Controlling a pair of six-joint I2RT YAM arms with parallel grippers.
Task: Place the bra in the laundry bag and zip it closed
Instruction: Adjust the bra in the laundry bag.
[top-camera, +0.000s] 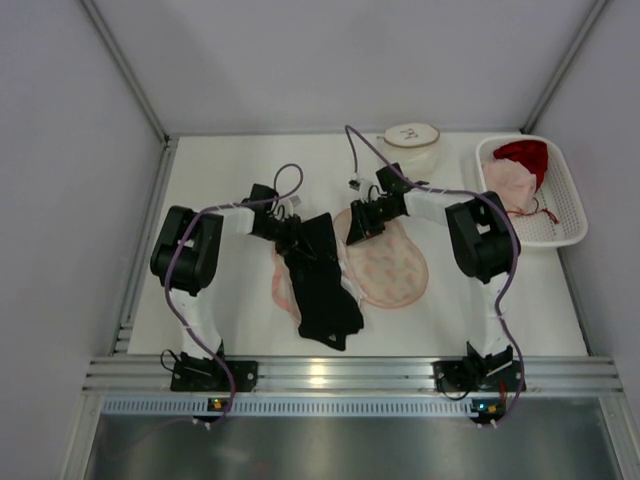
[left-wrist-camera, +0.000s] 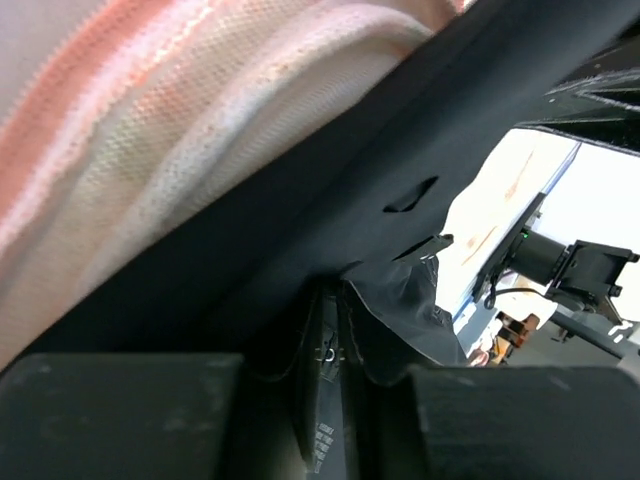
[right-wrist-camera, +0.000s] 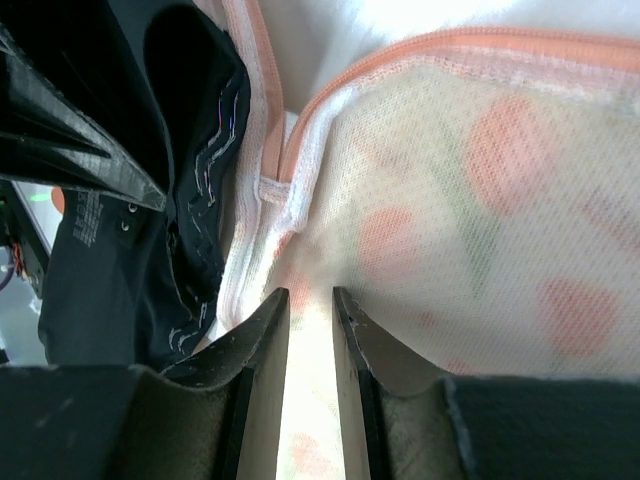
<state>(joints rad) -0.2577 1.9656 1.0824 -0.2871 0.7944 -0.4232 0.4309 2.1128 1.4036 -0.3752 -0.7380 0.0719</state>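
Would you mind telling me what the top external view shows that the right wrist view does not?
Only top external: the white basket of clothes and the round container. Only right wrist: the orange zipper edge and how the right gripper's jaws stand apart over the mesh. Both: the black bra and the spotted laundry bag.

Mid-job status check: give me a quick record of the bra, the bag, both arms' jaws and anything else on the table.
bra: black, lying over the left part of the laundry bag
bag state: unzipped, spread flat, pink-dotted mesh
left gripper: jaws closed on the bra's upper end
right gripper: jaws part open over the bag's mesh near its edge
basket: far right, holding red and pink garments
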